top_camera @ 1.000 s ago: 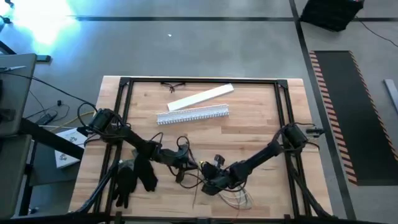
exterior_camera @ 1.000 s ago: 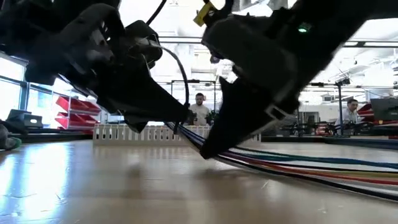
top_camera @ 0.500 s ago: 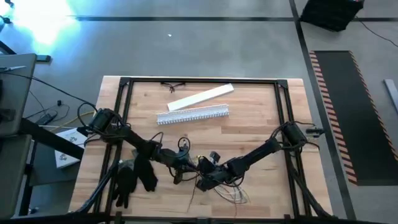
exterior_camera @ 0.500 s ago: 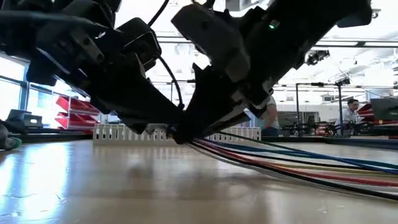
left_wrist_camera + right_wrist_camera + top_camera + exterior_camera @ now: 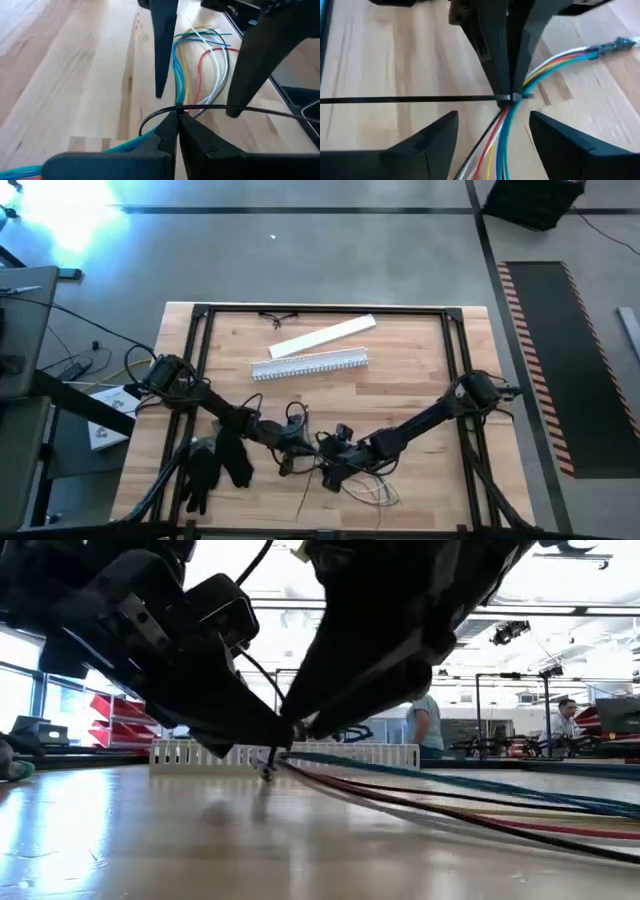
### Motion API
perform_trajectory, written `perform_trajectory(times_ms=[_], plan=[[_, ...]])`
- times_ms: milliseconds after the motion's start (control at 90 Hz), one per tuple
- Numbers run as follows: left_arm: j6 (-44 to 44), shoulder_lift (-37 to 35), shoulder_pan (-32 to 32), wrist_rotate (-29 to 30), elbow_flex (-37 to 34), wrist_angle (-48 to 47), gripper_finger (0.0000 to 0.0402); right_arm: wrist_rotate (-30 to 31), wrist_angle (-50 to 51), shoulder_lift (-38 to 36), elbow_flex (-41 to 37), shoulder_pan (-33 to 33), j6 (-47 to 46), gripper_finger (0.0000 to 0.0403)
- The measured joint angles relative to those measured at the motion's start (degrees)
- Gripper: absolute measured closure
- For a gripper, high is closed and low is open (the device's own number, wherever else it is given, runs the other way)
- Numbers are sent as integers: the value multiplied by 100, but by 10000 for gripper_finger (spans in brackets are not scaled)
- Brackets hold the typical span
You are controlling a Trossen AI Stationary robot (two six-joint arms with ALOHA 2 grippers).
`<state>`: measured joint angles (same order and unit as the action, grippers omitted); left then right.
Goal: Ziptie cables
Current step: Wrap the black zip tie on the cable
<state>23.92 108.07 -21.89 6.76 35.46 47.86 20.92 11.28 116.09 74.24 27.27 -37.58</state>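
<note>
The left gripper [image 5: 176, 131] pinches the black ziptie [image 5: 410, 100] around the cables [image 5: 181, 75]. The right gripper [image 5: 492, 135] is spread wide nearby. Next, it should pull the tie tight.

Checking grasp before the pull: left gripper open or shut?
Shut. In the left wrist view the left gripper has its fingertips pressed together on the black ziptie looped around the cables.

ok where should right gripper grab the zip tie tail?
Take the zip tie's straight free tail, close beside the left gripper pinching it at the cables. It runs level and thin, so the right gripper should probably close across it from above.
</note>
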Motion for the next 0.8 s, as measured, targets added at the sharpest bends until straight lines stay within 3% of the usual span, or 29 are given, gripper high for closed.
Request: perform_trajectory(times_ms=[189, 522, 633, 800], plan=[[2, 0, 0, 11, 0, -42, 402, 133, 644, 47, -2, 240, -523, 170], [0, 0, 0, 64, 0, -42, 401, 77, 292, 455, 3, 355, -897, 190], [2, 0, 0, 118, 0, -42, 401, 267, 193, 520, 4, 360, -900, 227], [46, 0, 0, 124, 0, -42, 402, 166, 122, 531, 4, 263, -1021, 330]])
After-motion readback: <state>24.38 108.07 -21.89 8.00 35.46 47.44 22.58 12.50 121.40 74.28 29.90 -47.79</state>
